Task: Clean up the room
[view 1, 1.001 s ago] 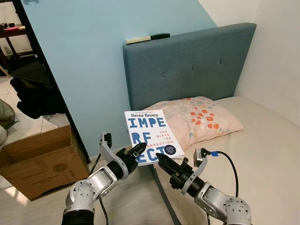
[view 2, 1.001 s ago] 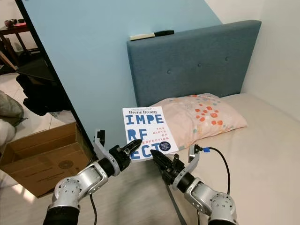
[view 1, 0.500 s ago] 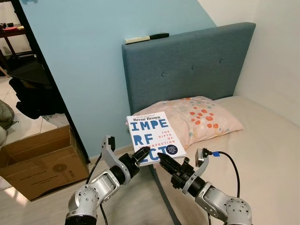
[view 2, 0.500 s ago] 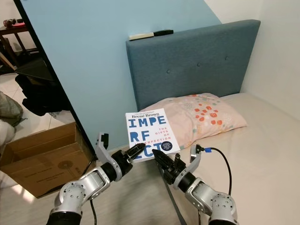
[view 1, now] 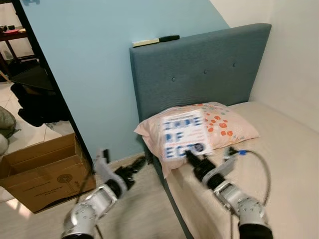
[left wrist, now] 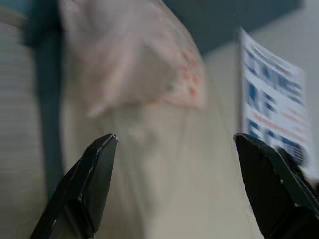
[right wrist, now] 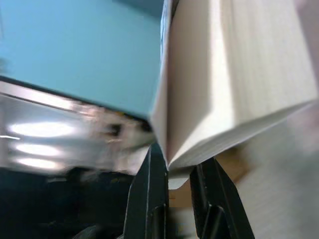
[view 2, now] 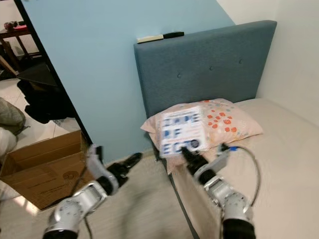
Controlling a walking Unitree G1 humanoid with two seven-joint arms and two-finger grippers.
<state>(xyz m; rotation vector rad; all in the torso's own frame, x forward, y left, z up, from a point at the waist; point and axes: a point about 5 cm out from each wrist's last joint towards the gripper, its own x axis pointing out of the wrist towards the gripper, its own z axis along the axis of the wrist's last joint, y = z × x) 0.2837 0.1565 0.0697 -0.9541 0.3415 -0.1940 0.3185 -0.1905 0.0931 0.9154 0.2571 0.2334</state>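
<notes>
Right gripper [view 1: 191,155] clamps book [view 1: 183,134] by lower edge, carrying above pillow [view 1: 227,124]; left gripper [view 1: 135,164] spread, empty

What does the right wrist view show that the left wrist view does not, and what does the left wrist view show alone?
The right wrist view shows the right gripper shut on the bottom edge of the book, with the blue wall behind. The left wrist view shows the left gripper open and holding nothing, and beyond it the flowered pillow on the bed. Both views show the book, blurred in each one.
</notes>
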